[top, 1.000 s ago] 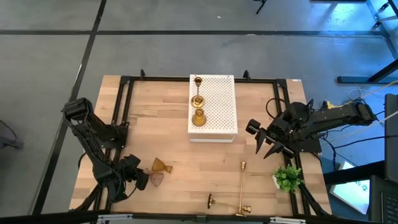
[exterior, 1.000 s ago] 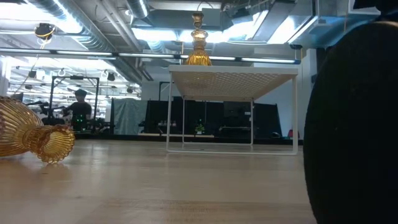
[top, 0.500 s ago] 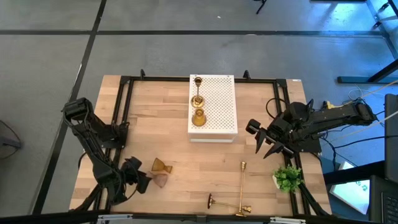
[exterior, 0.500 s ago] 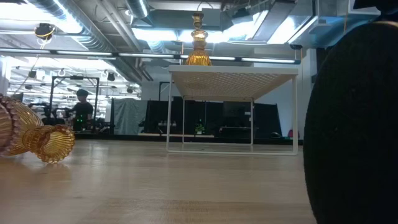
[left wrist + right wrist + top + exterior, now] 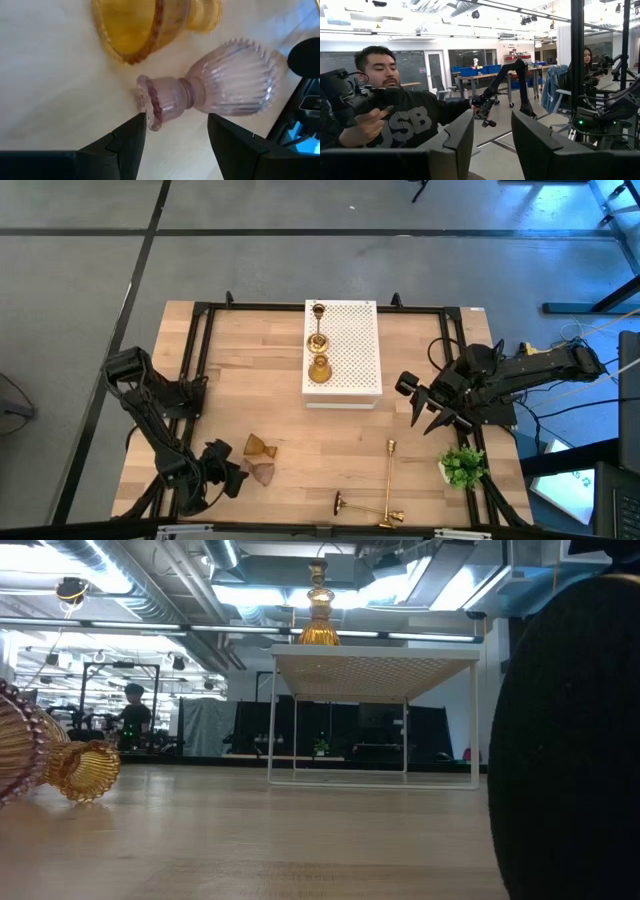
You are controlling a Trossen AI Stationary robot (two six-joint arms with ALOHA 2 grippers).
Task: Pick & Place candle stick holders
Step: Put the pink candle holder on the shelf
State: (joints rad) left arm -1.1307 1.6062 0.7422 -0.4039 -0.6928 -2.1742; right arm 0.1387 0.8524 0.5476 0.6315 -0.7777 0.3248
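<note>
pinkish glass holder (image 5: pixel 210 85) lies on its side near the front-left of the desk (image 5: pixel 250 380), its narrow foot pointing toward my left fingers (image 5: pixel 131 137) and its ribbed cup away from them. the amber glass holder (image 5: pixel 145 25) lies tipped over just beside it, touching or nearly so. my left gripper (image 5: pixel 228 478) sits low over the desk with its fingers part open; the foot rests right at their tips, near one fingertip rather than centred, and nothing is gripped. i judge this as lining up for a grab at the waist, the slimmest part and the easiest to close on.

on the white perforated box (image 5: pixel 352 340) stand two holders in a row, one amber goblet (image 5: pixel 318 369) among them, which looks like where the rest should go. two brass candlesticks (image 5: pixel 388 480) lie flat at the front edge of the desk, near the small green plant (image 5: pixel 462 465).

my right gripper (image 5: pixel 428 412) waits off the right side of the box, raised, fingers part open and holding nothing.
</note>
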